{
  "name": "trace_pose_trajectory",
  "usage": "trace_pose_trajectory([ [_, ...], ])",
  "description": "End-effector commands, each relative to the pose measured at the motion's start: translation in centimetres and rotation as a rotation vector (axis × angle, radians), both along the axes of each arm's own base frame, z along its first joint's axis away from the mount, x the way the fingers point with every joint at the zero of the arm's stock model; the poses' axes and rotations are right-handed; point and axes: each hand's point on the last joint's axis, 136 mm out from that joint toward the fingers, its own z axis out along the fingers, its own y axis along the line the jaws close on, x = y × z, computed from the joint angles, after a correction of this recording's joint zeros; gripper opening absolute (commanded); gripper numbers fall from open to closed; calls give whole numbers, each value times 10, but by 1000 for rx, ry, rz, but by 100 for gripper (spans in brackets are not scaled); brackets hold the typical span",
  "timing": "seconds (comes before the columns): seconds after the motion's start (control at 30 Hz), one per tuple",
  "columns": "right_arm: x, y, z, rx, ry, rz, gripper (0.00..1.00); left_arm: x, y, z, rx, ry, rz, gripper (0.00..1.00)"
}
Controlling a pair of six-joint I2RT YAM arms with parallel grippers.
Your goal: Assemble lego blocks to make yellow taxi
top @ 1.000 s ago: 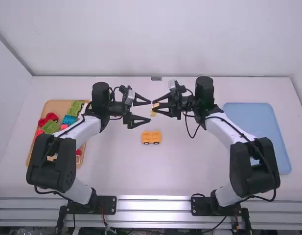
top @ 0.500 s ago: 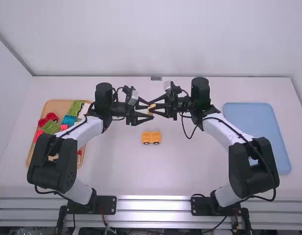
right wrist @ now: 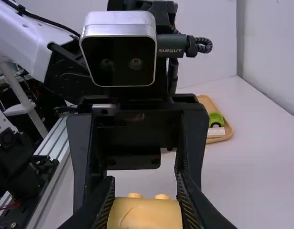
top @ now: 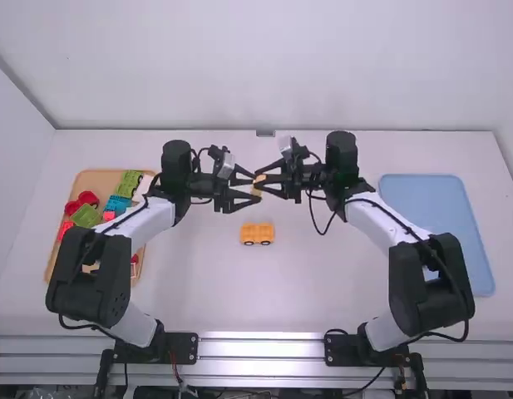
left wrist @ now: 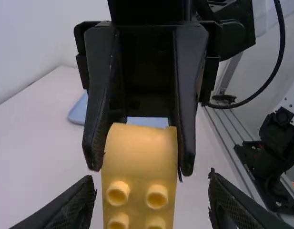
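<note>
- Yellow studded block [left wrist: 139,152], up between both grippers, above the white table [top: 323,283]!
- Far left: wooden tray [top: 94,177] with red [top: 90,198], blue [top: 116,206] and green blocks [top: 130,181].
- Left gripper [top: 252,189], spread wide around the studded block.
- Mid-table, yellow wheeled base [top: 257,233].
- Right gripper [top: 258,185], clamped on the block.
- Blue tray [top: 431,216], far right; pale wall [top: 239,75] behind.

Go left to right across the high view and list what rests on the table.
Light wooden tray holding coloured toy blocks → yellow-orange wheeled toy block → flat, rectangular blue tray.
</note>
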Motion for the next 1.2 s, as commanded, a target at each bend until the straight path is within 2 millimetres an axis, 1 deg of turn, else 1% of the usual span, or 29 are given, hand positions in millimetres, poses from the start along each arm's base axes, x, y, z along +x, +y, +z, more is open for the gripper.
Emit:
trace_pose_trajectory([
  [0.0, 5, 2, 5, 1, -20, -9, 14, -3, -2, 8, -12, -19, -28, 59],
  [0.03, 5, 2, 5, 1, -20, -9, 14, -3, -2, 8, -12, -19, -28, 59],
  [0.07, 5, 3, 5, 1, -21, -6, 14, -3, -2, 8, -12, -19, -28, 51],
  [0.13, 5, 3, 5, 0, -20, -8, 14, -3, -2, 8, -12, -19, -28, 43],
  [0.17, 5, 3, 5, 0, -20, -10, 14, -3, -2, 8, -12, -19, -28, 43],
  [0.27, 6, 2, 5, 1, -21, -10, 14, -3, -2, 8, -12, -19, -28, 29],
  [0.33, 6, 2, 5, 1, -22, -11, 15, -3, -2, 8, -12, -19, -28, 27],
  [0.4, 6, 2, 6, 2, -25, -10, 28, -3, -2, 8, -11, -13, -29, 24],
  [0.43, 6, 2, 6, 3, -29, -12, 40, -3, -2, 7, -10, -9, -28, 22],
  [0.47, 7, 2, 6, 2, -31, -14, 49, -3, -1, 7, -10, -8, -27, 22],
  [0.5, 10, 0, 7, 2, -45, -28, 76, -3, -1, 7, -10, -7, -27, 21],
  [0.53, 18, -5, 8, 1, -57, -62, 94, -1, -1, 6, -5, -1, -15, 22],
  [0.57, 23, -8, 9, 0, -60, -85, 98, 1, -1, 4, 2, 10, 2, 21],
  [0.6, 32, -13, 11, -3, -58, -130, 99, 7, -1, 0, 17, 23, 40, 22],
  [0.63, 50, -26, 14, -14, -46, -229, 98, 22, 2, -9, 56, 46, 130, 22],
  [0.67, 61, -37, 17, -27, -37, -306, 99, 35, 6, -18, 98, 69, 221, 21],
  [0.7, 65, -41, 18, -32, -34, -333, 99, 40, 8, -21, 112, 77, 249, 21],
  [0.73, 78, -57, 20, -63, -24, -438, 99, 55, 16, -32, 172, 111, 354, 19],
  [0.77, 85, -69, 21, -93, -24, -516, 98, 61, 19, -36, 199, 124, 389, 18],
  [0.8, 94, -89, 22, -159, -24, -650, 99, 67, 24, -40, 257, 129, 424, 18],
  [0.83, 96, -94, 22, -177, -24, -685, 98, 68, 25, -40, 270, 129, 429, 18],
  [0.87, 100, -117, 24, -256, -28, -837, 99, 70, 27, -40, 322, 130, 443, 18],
  [0.93, 98, -139, 26, -331, -24, -985, 99, 72, 26, -39, 382, 123, 456, 18],
  [0.97, 93, -154, 29, -384, -27, -1087, 99, 73, 24, -38, 442, 92, 461, 19],
  [1.0, 88, -163, 30, -416, -31, -1152, 99, 71, 20, -38, 477, 68, 455, 19],
  [1.03, 80, -175, 31, -443, -27, -1236, 99, 67, 11, -37, 536, 24, 439, 21],
  [1.07, 77, -178, 31, -447, -25, -1257, 98, 66, 9, -37, 552, 12, 434, 21],
  [1.13, 60, -192, 31, -450, -17, -1365, 99, 57, -11, -40, 632, -54, 396, 21],
  [1.17, 53, -195, 29, -447, -20, -1386, 98, 52, -19, -41, 650, -73, 371, 21],
])
